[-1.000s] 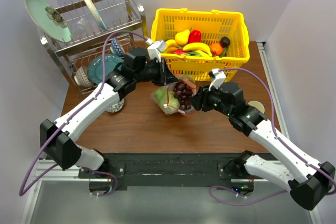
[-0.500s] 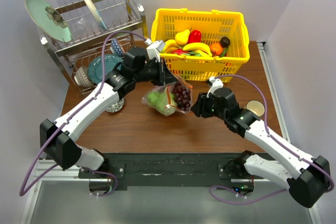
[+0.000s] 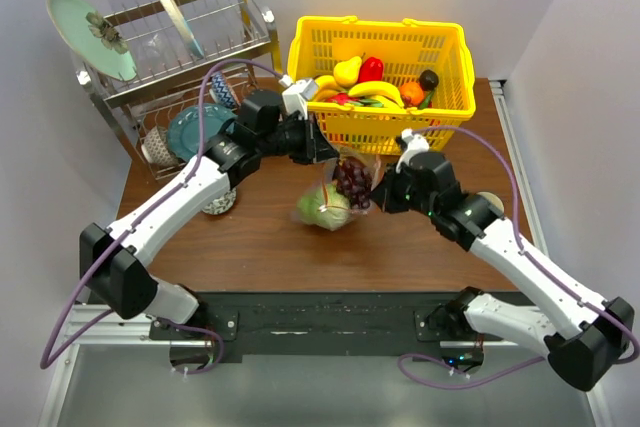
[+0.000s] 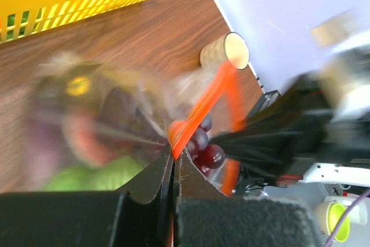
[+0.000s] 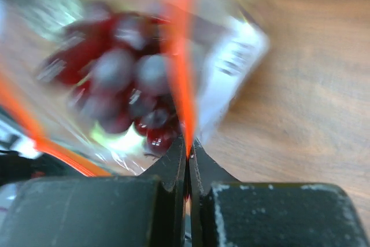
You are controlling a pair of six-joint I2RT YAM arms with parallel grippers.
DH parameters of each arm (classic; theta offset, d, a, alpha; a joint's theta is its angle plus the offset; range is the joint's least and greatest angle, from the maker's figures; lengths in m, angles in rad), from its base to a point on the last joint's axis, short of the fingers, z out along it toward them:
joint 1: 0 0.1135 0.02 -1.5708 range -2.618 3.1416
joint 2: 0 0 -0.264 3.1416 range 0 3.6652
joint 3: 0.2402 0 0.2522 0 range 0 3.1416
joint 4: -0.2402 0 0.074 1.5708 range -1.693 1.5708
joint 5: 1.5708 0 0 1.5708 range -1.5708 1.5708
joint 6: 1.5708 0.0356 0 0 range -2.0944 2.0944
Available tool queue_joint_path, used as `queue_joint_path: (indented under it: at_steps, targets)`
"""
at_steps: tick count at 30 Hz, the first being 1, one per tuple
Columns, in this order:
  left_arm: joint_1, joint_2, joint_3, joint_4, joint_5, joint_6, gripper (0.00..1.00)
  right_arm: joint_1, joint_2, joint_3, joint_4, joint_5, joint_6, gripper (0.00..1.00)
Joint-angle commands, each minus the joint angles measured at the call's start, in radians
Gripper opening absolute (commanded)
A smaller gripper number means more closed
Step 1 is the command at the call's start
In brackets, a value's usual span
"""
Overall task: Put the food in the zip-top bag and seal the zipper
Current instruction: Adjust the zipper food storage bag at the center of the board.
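The clear zip-top bag [image 3: 335, 192] hangs between the two arms above the table. Inside it show a dark red grape bunch [image 3: 351, 179] and a round green piece [image 3: 326, 209]. The grape bunch [image 5: 124, 85] fills the right wrist view, blurred. My left gripper [image 3: 322, 150] is shut on the red-orange zipper [image 4: 199, 108] at one end of the mouth, its jaws pinching the strip. My right gripper [image 3: 374, 194] is shut on the zipper [image 5: 182, 85] at the other end. The green piece [image 4: 110, 172] shows through the plastic in the left wrist view.
A yellow lattice basket [image 3: 383, 82] holding more plastic fruit stands just behind the bag. A metal dish rack [image 3: 180, 67] with plates is at the back left. A small paper cup [image 4: 228, 53] lies on the table to the right.
The right gripper moved in to the bag's right side and shut on the zipper. The bag swung and shifted slightly while the left gripper kept its hold.
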Motion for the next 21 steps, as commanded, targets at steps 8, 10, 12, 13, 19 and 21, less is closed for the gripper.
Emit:
queue_joint_path:
  at_steps: [8, 10, 12, 13, 19, 21]
  targets:
    - [0.003, 0.047, 0.099, -0.116, -0.061, 0.117, 0.0, 0.0, 0.059, 0.287, -0.079, -0.006, -0.002, 0.0]
    - [0.003, 0.041, 0.186, -0.199, -0.135, 0.159, 0.0, 0.0, 0.072, 0.25, -0.071, -0.006, -0.004, 0.0]
    - [0.003, 0.039, 0.258, -0.266, -0.186, 0.195, 0.0, -0.002, 0.095, 0.219, -0.071, -0.006, -0.004, 0.0]
    - [0.003, 0.038, 0.268, -0.279, -0.211, 0.202, 0.0, 0.0, 0.102, 0.22, -0.076, -0.006, -0.004, 0.0]
    - [-0.061, 0.013, 0.008, -0.118, -0.178, 0.144, 0.0, -0.002, 0.11, 0.45, -0.139, -0.006, -0.033, 0.0]
    - [-0.067, 0.024, -0.036, -0.098, -0.174, 0.13, 0.0, -0.002, 0.119, 0.522, -0.145, 0.006, -0.036, 0.0]
